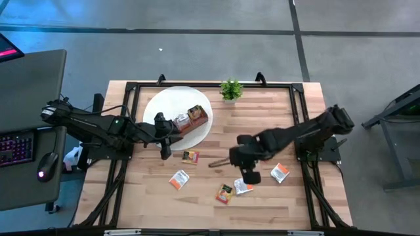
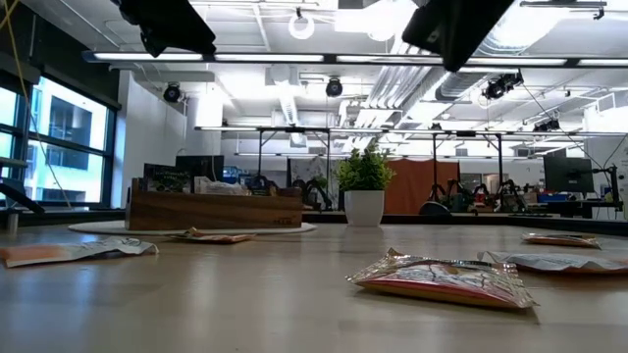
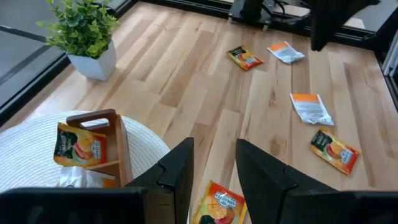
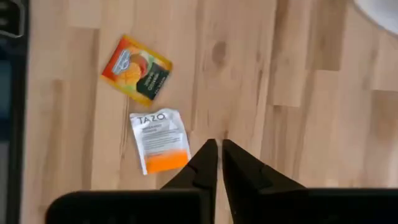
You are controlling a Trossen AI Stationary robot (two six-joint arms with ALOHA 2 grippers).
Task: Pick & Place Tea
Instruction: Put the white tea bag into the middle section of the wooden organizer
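- Because the left gripper [image 1: 164, 141] hangs at the edge of the white plate [image 1: 161, 103] with its fingers spread and nothing between them, a careless reach could catch the wooden box [image 1: 191, 119] beside it and push it across the plate.
- Inside that box a sachet with a fruit picture [image 3: 79, 146] stands on edge; its lettering is too small to read.
- Just past the left fingers lies an orange-and-dark sachet [image 1: 190, 157], and further along a white-and-orange one [image 1: 179, 179]; both lie flat, so in my judgement a fingertip may slide over them instead of getting under an edge.
- The small potted plant [image 1: 230, 90] stands at the table's far edge, well apart from the sachets.
- A fruit-printed sachet [image 4: 136, 68] and a white one marked "TAZO" [image 4: 159, 140] lie just beside each other, so a pinch aimed at one could drag the other.
- The right gripper [image 4: 219, 155] hovers above bare wood near the TAZO sachet, fingers almost pressed together and holding nothing; lowered like that, it would only press on the packet.
- One more white-and-orange sachet [image 1: 280, 172] lies furthest right.
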